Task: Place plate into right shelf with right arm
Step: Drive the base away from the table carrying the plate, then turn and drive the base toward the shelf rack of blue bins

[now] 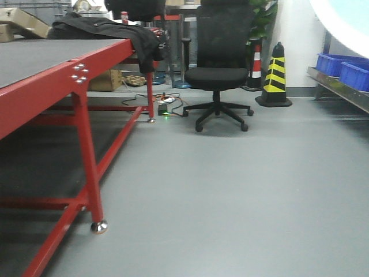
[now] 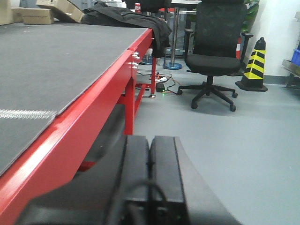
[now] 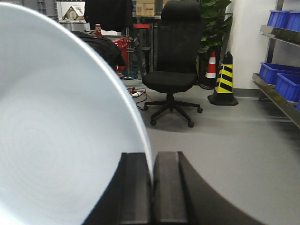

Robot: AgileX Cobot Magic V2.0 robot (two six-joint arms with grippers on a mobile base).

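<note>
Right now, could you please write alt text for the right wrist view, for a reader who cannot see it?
The right gripper pinches the rim of a pale plate that fills the left half of the view. Beyond stand a black office chair and a striped cone, with the steel shelf and blue bins at right.

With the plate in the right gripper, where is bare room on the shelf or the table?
The gray table top is bare along its red edge; its far end is crowded with a black jacket and cardboard boxes. The right shelf holds blue bins on both visible tiers; bare room there cannot be seen.
</note>
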